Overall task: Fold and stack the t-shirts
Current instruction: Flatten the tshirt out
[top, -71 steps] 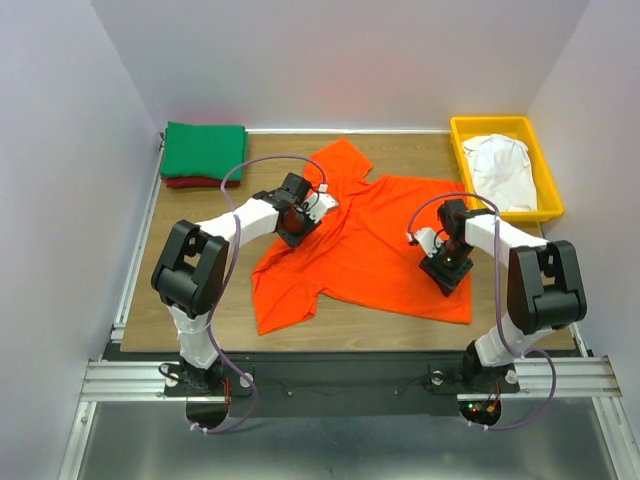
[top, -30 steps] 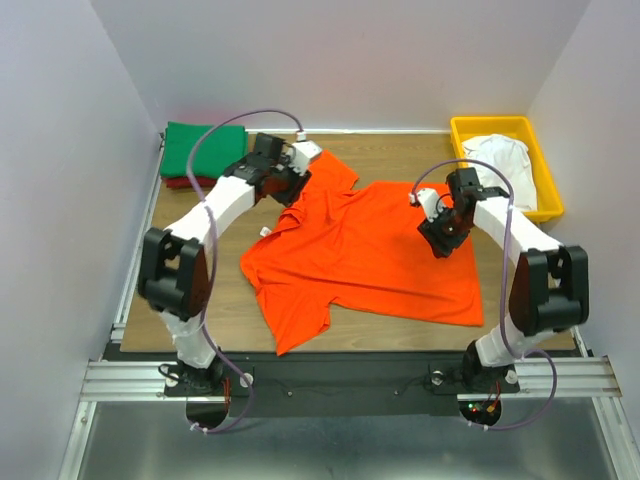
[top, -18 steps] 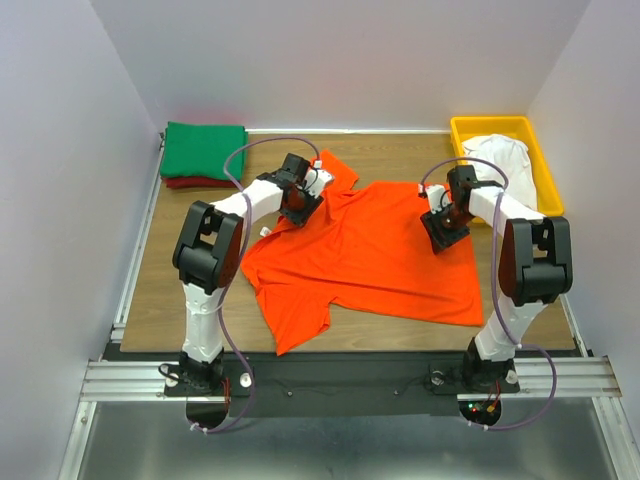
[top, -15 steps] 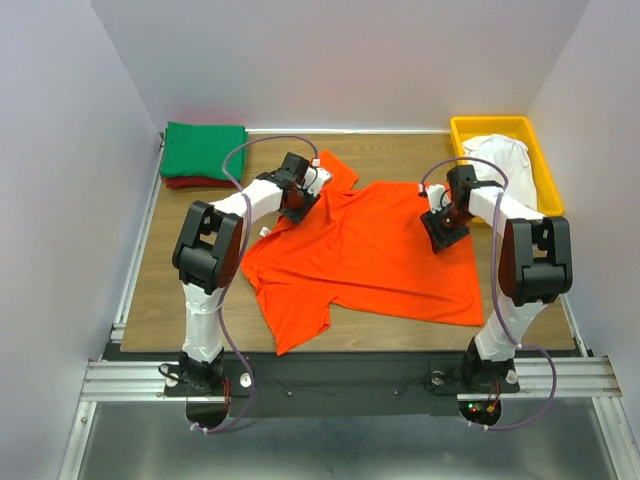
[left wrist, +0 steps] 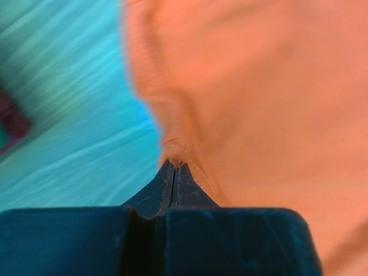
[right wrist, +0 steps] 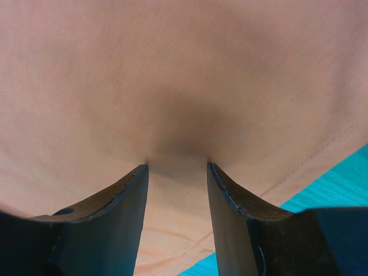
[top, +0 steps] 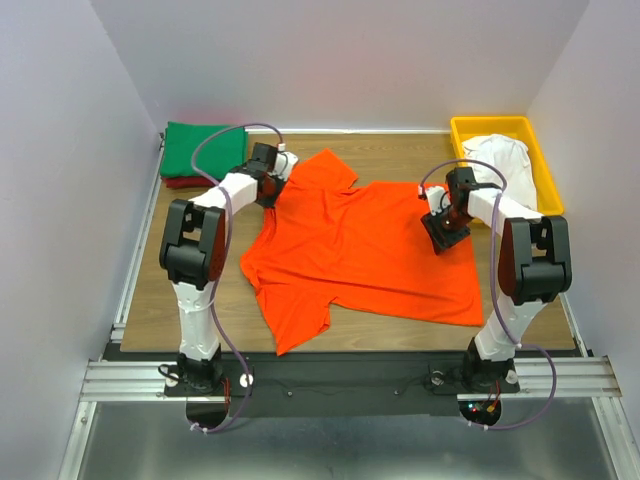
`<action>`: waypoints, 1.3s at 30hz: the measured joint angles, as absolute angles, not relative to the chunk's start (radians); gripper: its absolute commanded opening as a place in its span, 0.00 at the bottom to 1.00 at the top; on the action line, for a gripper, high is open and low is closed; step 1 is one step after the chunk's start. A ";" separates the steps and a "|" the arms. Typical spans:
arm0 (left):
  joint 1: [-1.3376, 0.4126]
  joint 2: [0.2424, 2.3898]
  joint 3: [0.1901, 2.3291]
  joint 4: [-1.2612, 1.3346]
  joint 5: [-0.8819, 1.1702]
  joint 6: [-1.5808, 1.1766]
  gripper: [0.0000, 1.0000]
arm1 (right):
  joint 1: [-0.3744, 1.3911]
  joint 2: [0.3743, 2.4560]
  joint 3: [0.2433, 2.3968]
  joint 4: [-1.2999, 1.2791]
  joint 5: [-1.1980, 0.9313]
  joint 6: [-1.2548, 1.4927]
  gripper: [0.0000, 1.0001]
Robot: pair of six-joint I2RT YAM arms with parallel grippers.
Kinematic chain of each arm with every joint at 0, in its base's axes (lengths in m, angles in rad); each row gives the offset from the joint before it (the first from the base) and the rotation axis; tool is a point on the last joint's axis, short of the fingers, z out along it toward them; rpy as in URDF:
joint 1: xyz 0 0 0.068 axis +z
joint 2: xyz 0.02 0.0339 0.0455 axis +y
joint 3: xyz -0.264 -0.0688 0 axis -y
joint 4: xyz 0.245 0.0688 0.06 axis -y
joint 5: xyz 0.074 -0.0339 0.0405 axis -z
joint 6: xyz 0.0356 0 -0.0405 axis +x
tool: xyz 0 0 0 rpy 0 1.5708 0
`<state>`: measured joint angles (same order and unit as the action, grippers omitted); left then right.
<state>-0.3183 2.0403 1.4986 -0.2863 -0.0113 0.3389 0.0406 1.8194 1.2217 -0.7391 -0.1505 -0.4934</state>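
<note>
A bright orange t-shirt lies spread across the middle of the table. My left gripper is at its back left edge by the sleeve. In the left wrist view the left gripper is shut, pinching a pucker of the orange hem. My right gripper stands on the shirt's right side. In the right wrist view the right gripper is open, both tips pressed onto flat orange cloth near a hem. A folded green t-shirt lies on a dark red one at the back left. A white t-shirt fills the tray.
The yellow plastic tray stands at the back right corner against the wall. White walls close in the table on the left, back and right. Bare wood shows left of the orange shirt and along the front edge.
My left gripper has moved back and left from the collar area to the shirt's edge and shut on the hem. The right gripper has moved back too.
</note>
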 measured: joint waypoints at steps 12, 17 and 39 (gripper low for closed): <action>-0.182 2.025 1.501 -0.296 0.079 0.384 0.40 | 0.036 1.827 1.264 -0.733 -0.191 -0.521 0.49; -0.219 1.999 1.596 -0.280 0.185 0.383 0.41 | 0.012 1.837 1.404 -0.685 -0.207 -0.479 0.44; -0.294 2.479 2.111 -0.255 0.334 0.070 0.37 | -0.051 2.123 1.608 -0.563 -0.178 -0.288 0.37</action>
